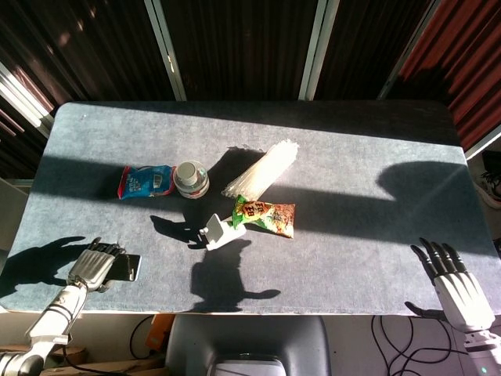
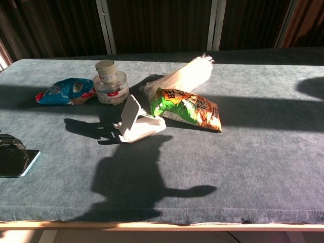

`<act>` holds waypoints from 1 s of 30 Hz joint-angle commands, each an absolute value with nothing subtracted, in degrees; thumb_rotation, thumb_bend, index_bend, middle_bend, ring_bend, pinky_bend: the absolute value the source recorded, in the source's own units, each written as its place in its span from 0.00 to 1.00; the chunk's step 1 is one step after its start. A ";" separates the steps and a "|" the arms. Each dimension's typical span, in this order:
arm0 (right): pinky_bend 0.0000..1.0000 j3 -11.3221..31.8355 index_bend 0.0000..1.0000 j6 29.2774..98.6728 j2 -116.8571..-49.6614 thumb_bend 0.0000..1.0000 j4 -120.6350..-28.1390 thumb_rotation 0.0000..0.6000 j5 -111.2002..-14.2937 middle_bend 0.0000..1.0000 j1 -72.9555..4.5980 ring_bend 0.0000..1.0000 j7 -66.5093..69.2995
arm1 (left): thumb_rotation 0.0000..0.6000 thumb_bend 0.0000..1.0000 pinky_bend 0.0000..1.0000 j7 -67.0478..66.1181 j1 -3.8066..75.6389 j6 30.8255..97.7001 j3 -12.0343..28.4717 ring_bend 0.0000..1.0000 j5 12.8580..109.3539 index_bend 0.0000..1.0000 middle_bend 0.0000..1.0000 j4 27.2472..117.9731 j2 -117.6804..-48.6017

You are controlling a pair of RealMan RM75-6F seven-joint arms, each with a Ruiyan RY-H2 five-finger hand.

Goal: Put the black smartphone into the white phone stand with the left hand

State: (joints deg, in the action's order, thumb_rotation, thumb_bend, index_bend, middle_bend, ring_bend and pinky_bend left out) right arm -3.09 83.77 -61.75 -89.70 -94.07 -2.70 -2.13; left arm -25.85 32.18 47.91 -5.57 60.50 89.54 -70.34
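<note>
The black smartphone [image 1: 127, 267] [image 2: 20, 162] lies flat near the table's front left corner. My left hand [image 1: 92, 266] is over its left end, fingers [image 2: 11, 143] curled down around the phone. The white phone stand [image 1: 218, 233] [image 2: 136, 124] sits empty mid-table, well to the right of the phone, its back plate tilted up. My right hand [image 1: 454, 286] hovers off the front right corner, fingers spread and holding nothing; the chest view does not show it.
Behind the stand are a blue snack packet [image 1: 145, 181] [image 2: 65, 90], a small lidded jar [image 1: 191, 178] [image 2: 110, 83], a clear plastic-wrapped bundle [image 1: 262, 168] [image 2: 185, 76] and a green-orange snack bag [image 1: 266, 215] [image 2: 187, 109]. The table's front edge [image 2: 162, 224] is close to the phone.
</note>
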 commanded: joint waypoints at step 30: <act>0.00 -3.15 0.00 83.45 -61.93 0.11 -89.85 1.00 -93.87 0.00 -2.68 0.00 -2.81 | 1.00 0.43 0.14 13.89 23.43 58.38 -1.70 0.71 77.76 0.92 1.00 82.08 -73.06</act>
